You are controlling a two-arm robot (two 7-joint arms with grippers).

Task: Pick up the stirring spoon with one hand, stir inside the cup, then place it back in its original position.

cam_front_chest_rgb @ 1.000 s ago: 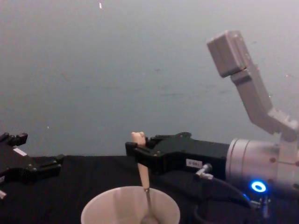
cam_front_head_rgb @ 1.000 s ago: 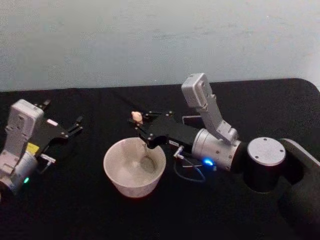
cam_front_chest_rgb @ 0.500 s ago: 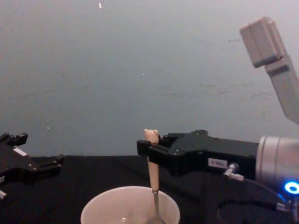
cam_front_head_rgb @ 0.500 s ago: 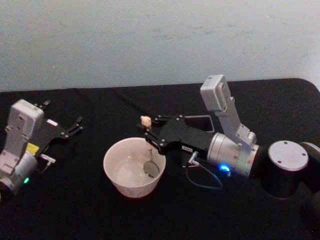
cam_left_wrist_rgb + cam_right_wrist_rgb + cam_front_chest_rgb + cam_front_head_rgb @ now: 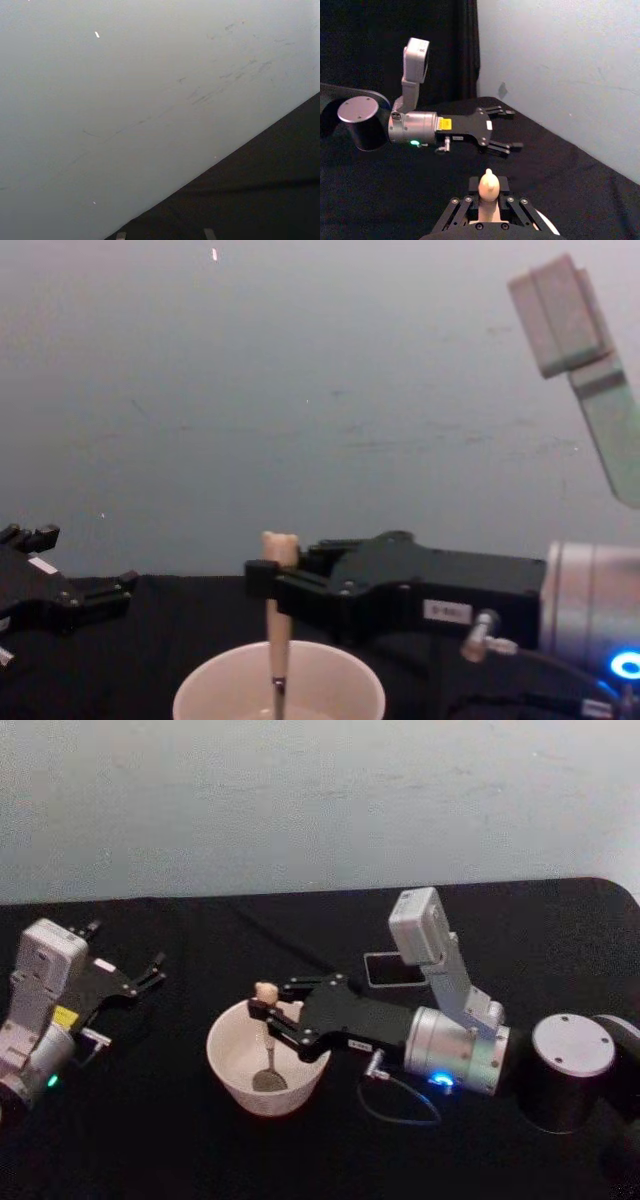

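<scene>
While the right tool grips it, stirring spoon (image 5: 268, 1040): upright in the cup, bear-head top above the rim, shaft running down, small bowl low inside toward the near wall. Cannot tell whether the bowl touches the bottom.
Right tool (image 5: 266, 1005): reaches in from the right over the cup's rim; fingers closed on the beige handle just under the bear head. The chest view shows the same grip (image 5: 268, 575) on the spoon (image 5: 277, 630).
Cup (image 5: 238, 1095): cream-white, stands on the bench near the middle, left of the right wrist; its rim shows low in the chest view (image 5: 200, 702).
Holder (image 5: 383, 970): dark grey, square, stands behind the right arm, well apart from the cup; partly hidden by the arm's grey camera mount.
Left tool (image 5: 128, 945): at the bench's left side, well apart from the cup, fingers spread, holding nothing. The right wrist view shows it spread too (image 5: 512, 130).
Bench (image 5: 200, 1150): covered in black cloth from edge to edge.
Cable (image 5: 400, 1105): thin loop hanging from the right wrist.
Wall (image 5: 300, 800): pale grey-blue, plain, right behind the bench; the left wrist view shows faint scuff marks on it (image 5: 220, 90).
Drape (image 5: 420, 30): black, hangs beside the wall in the right wrist view.
</scene>
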